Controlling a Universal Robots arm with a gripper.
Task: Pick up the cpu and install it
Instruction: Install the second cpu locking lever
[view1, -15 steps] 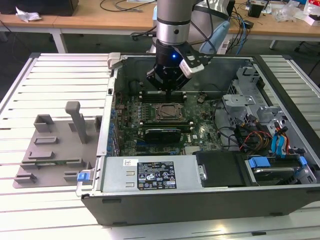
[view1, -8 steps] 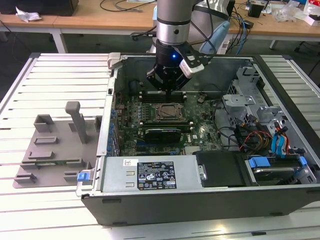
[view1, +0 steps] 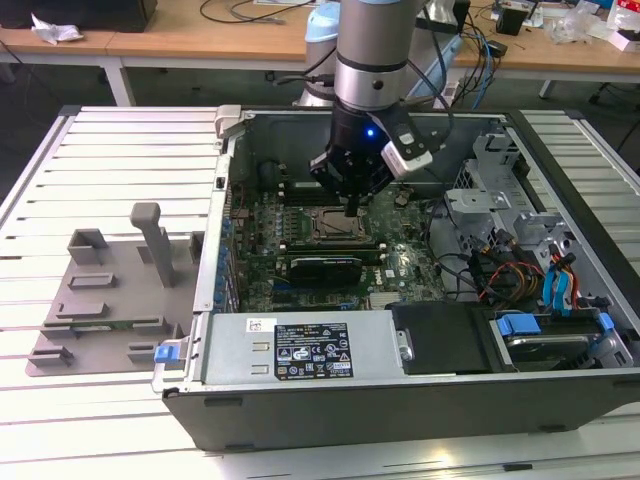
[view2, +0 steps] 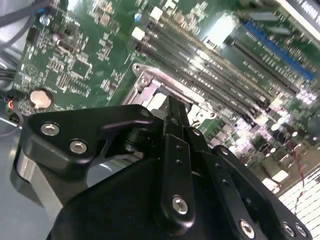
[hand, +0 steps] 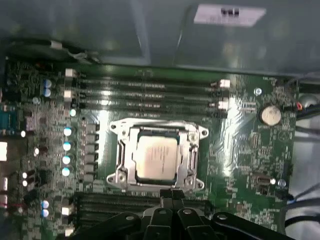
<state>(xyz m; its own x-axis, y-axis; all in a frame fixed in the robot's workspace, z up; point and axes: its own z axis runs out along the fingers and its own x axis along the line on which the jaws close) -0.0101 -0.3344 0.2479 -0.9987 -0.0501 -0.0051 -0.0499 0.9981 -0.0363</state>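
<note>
One arm works over an open computer case lying on a slatted metal table. Going from the exterior view's left to its right: a grey fixture plate with upright posts sits on the table at about nine o'clock from the case, well apart from the arm, and I judge it serves as a holding stand for parts. Next comes the case's side wall, then the green motherboard lying flat inside, which leaves the socket facing upward and reachable from above. The gripper hangs straight down over the board, its tips just beside the socket at roughly one o'clock from it. Further right, at three o'clock, lie drive bays and bundled cables.

In the first wrist view, the cpu already sits inside the metal socket frame, silvery top up and level, apart from the gripper's fingers, which meet at six o'clock of the frame. The fingers look closed on themselves with nothing between them. In the second wrist view the same dark fingers stand together above the frame's edge. Judging from this, the chip is in the socket and the gripper is empty.
</note>
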